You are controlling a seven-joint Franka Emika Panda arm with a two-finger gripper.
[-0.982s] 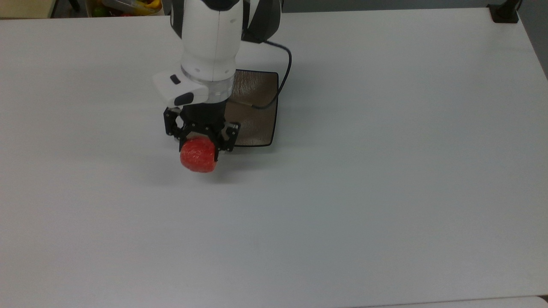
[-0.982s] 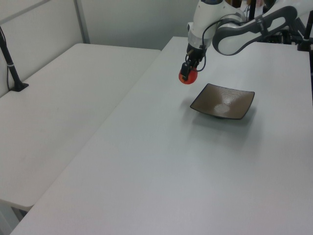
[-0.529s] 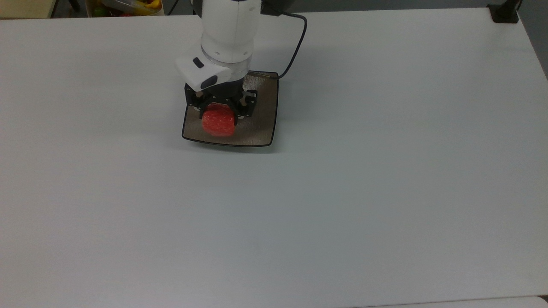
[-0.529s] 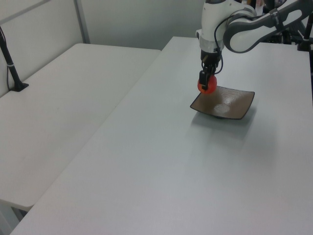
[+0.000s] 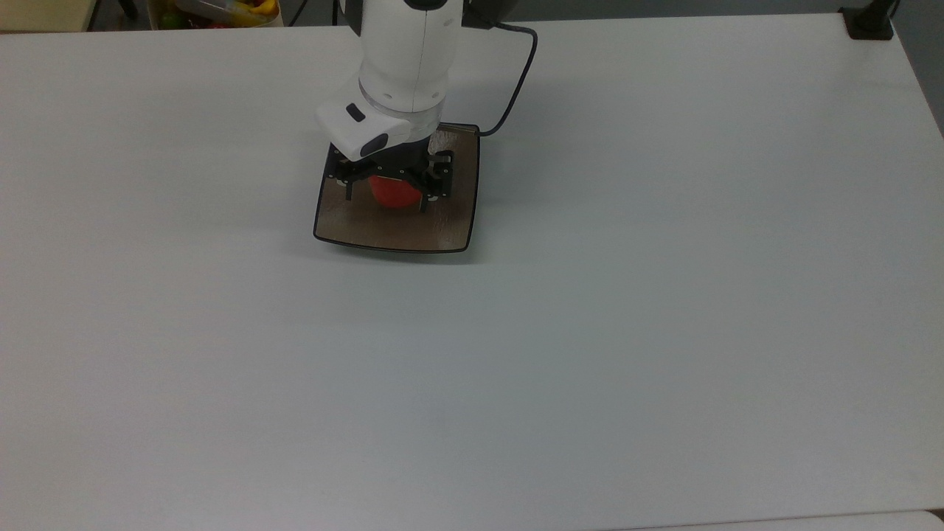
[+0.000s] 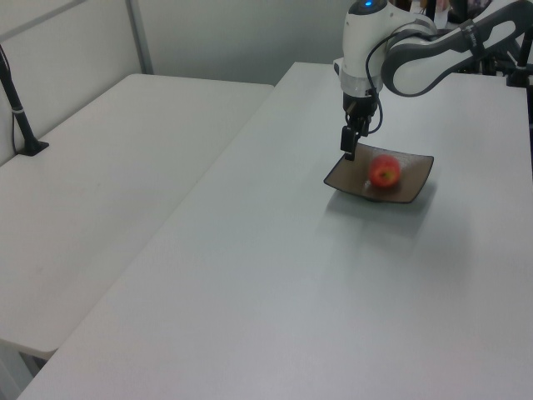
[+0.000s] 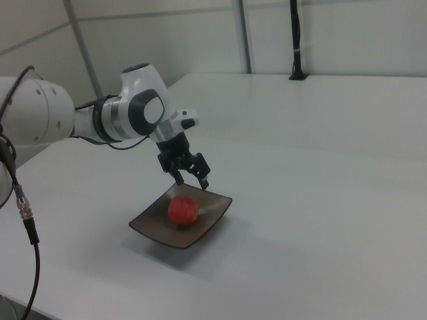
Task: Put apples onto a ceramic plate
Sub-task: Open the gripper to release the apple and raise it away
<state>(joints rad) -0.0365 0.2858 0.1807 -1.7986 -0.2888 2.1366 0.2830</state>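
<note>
A small red apple (image 5: 396,194) (image 6: 384,172) (image 7: 183,210) lies in the hollow of the square brown-grey ceramic plate (image 5: 383,234) (image 6: 416,181) (image 7: 152,227). Just above it hangs my gripper (image 5: 389,192) (image 7: 192,181), open, with its black fingers spread and the apple free below them. In the left view the gripper (image 6: 349,148) shows over the plate's left edge, a little apart from the apple. The white wrist covers the plate's far part in the top view.
The plate sits on a wide white table (image 5: 590,332). A black cable (image 5: 516,88) loops off the wrist. A black post base (image 5: 869,22) stands at the top view's top right corner, and a bin of produce (image 5: 221,11) lies beyond the far edge.
The gripper carried the apple from beside the plate to over it, then opened. The apple left the fingers and now rests on the plate.
</note>
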